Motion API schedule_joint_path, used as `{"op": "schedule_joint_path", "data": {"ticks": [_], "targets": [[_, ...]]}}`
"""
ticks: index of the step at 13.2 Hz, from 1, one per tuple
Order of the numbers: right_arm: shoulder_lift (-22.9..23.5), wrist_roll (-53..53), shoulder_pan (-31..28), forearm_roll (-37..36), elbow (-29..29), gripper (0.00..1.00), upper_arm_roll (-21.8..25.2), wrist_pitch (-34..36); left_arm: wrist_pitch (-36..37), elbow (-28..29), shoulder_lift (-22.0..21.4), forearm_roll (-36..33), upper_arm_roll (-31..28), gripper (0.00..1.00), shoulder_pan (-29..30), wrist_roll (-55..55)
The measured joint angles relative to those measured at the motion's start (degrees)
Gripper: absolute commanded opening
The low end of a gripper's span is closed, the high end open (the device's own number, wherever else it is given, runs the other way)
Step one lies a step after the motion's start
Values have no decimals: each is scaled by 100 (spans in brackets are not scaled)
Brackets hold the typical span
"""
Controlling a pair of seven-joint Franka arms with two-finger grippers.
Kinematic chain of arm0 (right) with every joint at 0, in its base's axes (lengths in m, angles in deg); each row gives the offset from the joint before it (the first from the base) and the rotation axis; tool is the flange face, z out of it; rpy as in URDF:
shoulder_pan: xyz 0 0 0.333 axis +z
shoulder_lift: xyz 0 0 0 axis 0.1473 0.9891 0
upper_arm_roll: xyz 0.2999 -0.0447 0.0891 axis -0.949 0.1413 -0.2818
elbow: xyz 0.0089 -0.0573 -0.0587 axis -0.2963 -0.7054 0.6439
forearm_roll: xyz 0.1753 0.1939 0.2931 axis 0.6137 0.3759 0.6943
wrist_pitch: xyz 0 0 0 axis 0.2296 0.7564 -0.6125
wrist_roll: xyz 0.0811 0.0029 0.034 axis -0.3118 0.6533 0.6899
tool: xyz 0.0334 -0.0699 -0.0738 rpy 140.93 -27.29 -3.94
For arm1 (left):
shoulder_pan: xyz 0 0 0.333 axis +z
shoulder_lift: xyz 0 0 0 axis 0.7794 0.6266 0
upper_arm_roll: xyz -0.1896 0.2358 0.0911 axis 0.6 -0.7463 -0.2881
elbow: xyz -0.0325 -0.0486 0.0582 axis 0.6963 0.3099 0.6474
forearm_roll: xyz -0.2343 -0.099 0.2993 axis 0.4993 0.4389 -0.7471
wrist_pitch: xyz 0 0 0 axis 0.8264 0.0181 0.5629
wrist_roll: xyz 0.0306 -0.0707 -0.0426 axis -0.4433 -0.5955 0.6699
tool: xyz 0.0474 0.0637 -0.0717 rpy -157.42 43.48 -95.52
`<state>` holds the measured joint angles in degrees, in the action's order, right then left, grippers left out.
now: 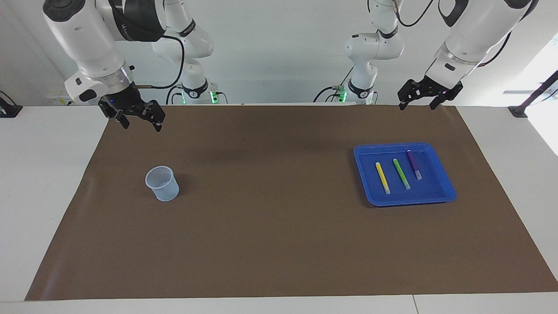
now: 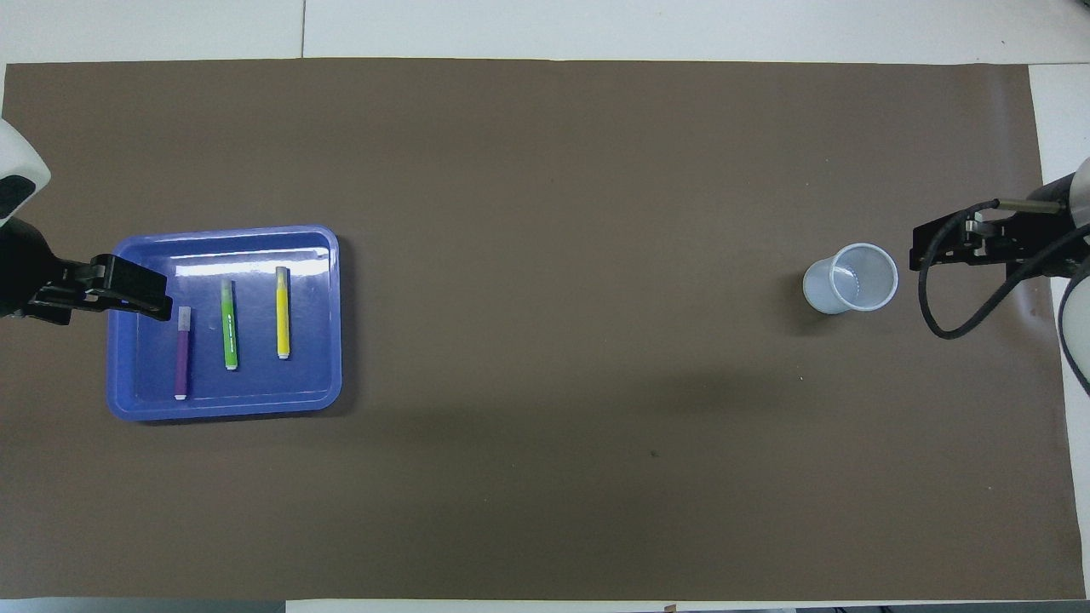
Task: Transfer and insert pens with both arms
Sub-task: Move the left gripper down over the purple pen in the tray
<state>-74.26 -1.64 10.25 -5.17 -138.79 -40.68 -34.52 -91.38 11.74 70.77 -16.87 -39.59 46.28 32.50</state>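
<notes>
Three pens lie side by side in a blue tray (image 1: 445, 192) (image 2: 255, 385) toward the left arm's end of the table: a yellow pen (image 1: 382, 177) (image 2: 283, 312), a green pen (image 1: 401, 173) (image 2: 229, 324) and a purple pen (image 1: 414, 164) (image 2: 182, 353). A translucent cup (image 1: 162, 183) (image 2: 850, 278) stands upright toward the right arm's end. My left gripper (image 1: 417, 105) hangs open and empty over the mat, at the tray's end. My right gripper (image 1: 141, 125) hangs open and empty over the mat at the cup's end. Neither gripper touches anything.
A brown mat (image 1: 279, 244) (image 2: 545, 170) covers most of the white table. A thin black angled stand (image 1: 532, 97) is fixed on the white surface at the left arm's end. A small black object (image 1: 8, 109) sits at the right arm's end.
</notes>
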Motion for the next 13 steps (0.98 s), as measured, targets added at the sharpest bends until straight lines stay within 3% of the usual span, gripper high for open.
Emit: {"op": "schedule_joint_path", "data": {"ticks": [10, 13], "targets": [[0, 0, 0, 0, 0, 100, 0, 0, -120, 37, -2, 0, -9, 100, 1, 1], [0, 0, 0, 0, 0, 100, 0, 0, -439, 399, -32, 0, -82, 100, 175, -127]]}}
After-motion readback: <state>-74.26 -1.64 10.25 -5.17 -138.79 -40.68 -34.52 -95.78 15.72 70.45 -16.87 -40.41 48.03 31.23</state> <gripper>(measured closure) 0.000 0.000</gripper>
